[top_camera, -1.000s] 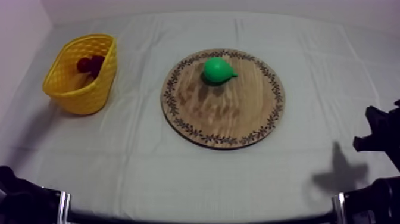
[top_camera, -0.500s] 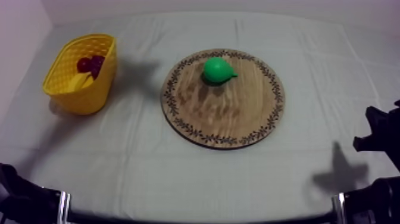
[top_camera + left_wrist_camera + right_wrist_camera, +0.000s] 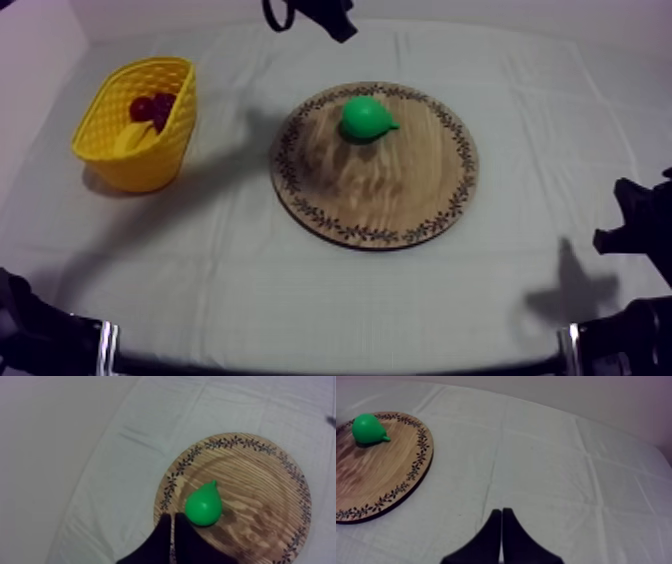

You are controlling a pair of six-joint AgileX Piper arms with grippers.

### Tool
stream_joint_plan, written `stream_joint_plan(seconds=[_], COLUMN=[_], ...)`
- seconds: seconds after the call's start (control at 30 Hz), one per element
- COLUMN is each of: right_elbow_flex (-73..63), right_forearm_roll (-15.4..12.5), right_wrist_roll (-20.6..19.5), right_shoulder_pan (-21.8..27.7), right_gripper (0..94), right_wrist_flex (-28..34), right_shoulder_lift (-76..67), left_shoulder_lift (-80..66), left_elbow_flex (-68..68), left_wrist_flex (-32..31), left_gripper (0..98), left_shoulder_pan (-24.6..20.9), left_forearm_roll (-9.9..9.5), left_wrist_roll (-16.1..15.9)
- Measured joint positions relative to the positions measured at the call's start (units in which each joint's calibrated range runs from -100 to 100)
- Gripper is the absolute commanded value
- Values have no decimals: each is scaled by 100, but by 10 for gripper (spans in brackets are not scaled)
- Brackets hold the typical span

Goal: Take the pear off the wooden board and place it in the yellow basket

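Grey-white cloth covers the table [image 3: 250, 290], with a plain pale wall behind it. Nearest me, at about 4 o'clock from the board [image 3: 385, 195], the right tool [image 3: 501, 513] hovers well above the table near its edge. Its two black fingers are pressed together into a narrow wedge, holding nothing and pointing over bare cloth.

Mid-table lies the board, flat. The pear [image 3: 366, 118] sits on it toward its 12 o'clock, on its side with the stem end pointing to 3 o'clock, and nothing touches it. At the board's 9 to 10 o'clock, well apart from it, stands the basket [image 3: 150, 165]. Inside are a small red fruit [image 3: 143, 107] and what looks like a banana [image 3: 128, 138].

Farthest off, beyond the board at about 11 o'clock, the left arm [image 3: 312, 14] hangs over the table's far side. Seen from its wrist, the left tool [image 3: 172, 518] is pressed shut too, its tip over the board's edge just beside the pear.

I'd judge the reach for the pear to be the step in hand, with the grasp not yet begun. The next move calls for the left tool to spread wide enough for the pear's belly, come down around it and close gently. The pear looks smooth and round, so an off-centre pinch could send it rolling. After that comes a lift and a carry toward 9 o'clock, to the basket.
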Motion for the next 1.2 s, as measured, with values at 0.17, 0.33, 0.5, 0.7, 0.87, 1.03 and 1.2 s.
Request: stream_joint_plan(seconds=[0.17, 0.33, 0.5, 0.7, 0.87, 1.03, 1.2], right_elbow_flex=[0, 0, 0, 0, 0, 0, 0], right_forearm_roll=[0, 0, 0, 0, 0, 0, 0], right_wrist_roll=[0, 0, 0, 0, 0, 0, 0], right_shoulder_pan=[0, 0, 0, 0, 0, 0, 0], right_gripper=[3, 3, 3, 3, 3, 3, 3], right_wrist_flex=[0, 0, 0, 0, 0, -8, -3], right_shoulder_lift=[0, 0, 0, 0, 0, 0, 0], left_shoulder_lift=[128, 186, 214, 233, 244, 322, 587], left_elbow_flex=[-187, -357, -393, -542, -452, -190, -102], left_wrist_flex=[212, 348, 667, 1294, 1435, 1179, 1022], left_gripper=[91, 469, 812, 936, 944, 931, 926], left_shoulder_pan=[4, -70, -133, -121, -117, -95, -76], left_forearm_roll=[14, 19, -11, -135, -146, -151, -144], left_wrist_roll=[-123, 26, 92, 92, 17, -32, -51])
